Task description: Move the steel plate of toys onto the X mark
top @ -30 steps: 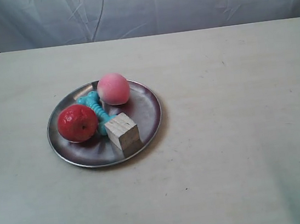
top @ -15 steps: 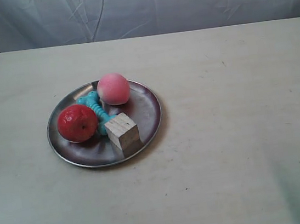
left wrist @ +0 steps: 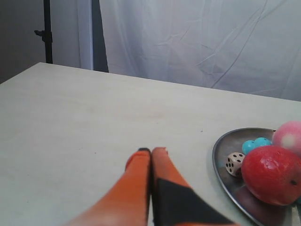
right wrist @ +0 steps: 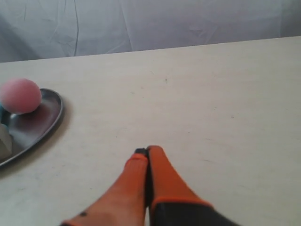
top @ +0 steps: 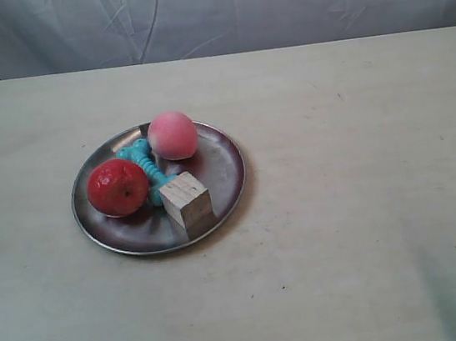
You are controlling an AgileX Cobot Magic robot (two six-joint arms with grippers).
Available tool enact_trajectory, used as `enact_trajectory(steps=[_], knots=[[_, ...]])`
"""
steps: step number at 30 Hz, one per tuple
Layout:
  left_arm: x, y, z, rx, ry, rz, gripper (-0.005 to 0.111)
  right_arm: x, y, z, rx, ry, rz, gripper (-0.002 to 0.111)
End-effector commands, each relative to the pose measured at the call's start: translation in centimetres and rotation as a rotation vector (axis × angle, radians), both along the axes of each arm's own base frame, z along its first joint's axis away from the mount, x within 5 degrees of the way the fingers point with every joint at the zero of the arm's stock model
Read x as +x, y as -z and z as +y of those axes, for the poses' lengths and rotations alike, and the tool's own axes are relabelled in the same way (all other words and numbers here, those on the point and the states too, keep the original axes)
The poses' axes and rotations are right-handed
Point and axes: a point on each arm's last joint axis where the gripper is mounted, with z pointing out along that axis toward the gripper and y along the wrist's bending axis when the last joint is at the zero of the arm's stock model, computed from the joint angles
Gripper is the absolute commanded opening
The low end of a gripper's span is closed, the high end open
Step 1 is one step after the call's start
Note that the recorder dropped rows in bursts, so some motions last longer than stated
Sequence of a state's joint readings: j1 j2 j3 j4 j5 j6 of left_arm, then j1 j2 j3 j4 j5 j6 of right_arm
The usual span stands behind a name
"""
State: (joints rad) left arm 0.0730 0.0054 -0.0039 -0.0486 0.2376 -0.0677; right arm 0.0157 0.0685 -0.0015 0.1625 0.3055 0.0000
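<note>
The steel plate (top: pixel 220 165) lies on the table left of centre. It holds a red apple-like ball (top: pixel 117 187), a pink peach (top: pixel 172 135), a teal bone toy (top: pixel 137 156) and a pale wooden cube (top: pixel 185 199). In the left wrist view the plate (left wrist: pixel 223 160) also shows a small white die (left wrist: pixel 233 163) beside the red ball (left wrist: pixel 270 174). My left gripper (left wrist: pixel 151 150) is shut and empty, hovering well above the table, away from the plate. My right gripper (right wrist: pixel 146 150) is shut and empty, well away from the plate (right wrist: pixel 43 124) and peach (right wrist: pixel 19 95). I cannot make out the X mark.
A pale curtain (top: pixel 273 0) hangs behind the table's far edge. A dark stand (left wrist: pixel 46 33) rises beyond the table's corner in the left wrist view. Bare tabletop (top: pixel 365 186) stretches beside the plate, with a few faint specks.
The plate and toys have not moved. A tiny dark sliver has appeared low at the exterior view's right edge.
</note>
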Motion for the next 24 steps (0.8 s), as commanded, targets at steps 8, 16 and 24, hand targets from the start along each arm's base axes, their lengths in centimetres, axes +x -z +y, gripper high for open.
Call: enact_trajectory(steps=[8, 16, 24], knots=[[-0.02, 0.04, 0.03, 0.000, -0.005, -0.008, 0.000, -0.03, 0.04, 0.00, -0.043, -0.011, -0.004, 0.000], [-0.02, 0.04, 0.03, 0.000, -0.005, -0.008, 0.000, -0.03, 0.04, 0.00, -0.043, -0.011, -0.004, 0.000], [-0.02, 0.04, 0.03, 0.000, -0.005, -0.008, 0.000, -0.03, 0.04, 0.00, -0.043, -0.011, -0.004, 0.000]])
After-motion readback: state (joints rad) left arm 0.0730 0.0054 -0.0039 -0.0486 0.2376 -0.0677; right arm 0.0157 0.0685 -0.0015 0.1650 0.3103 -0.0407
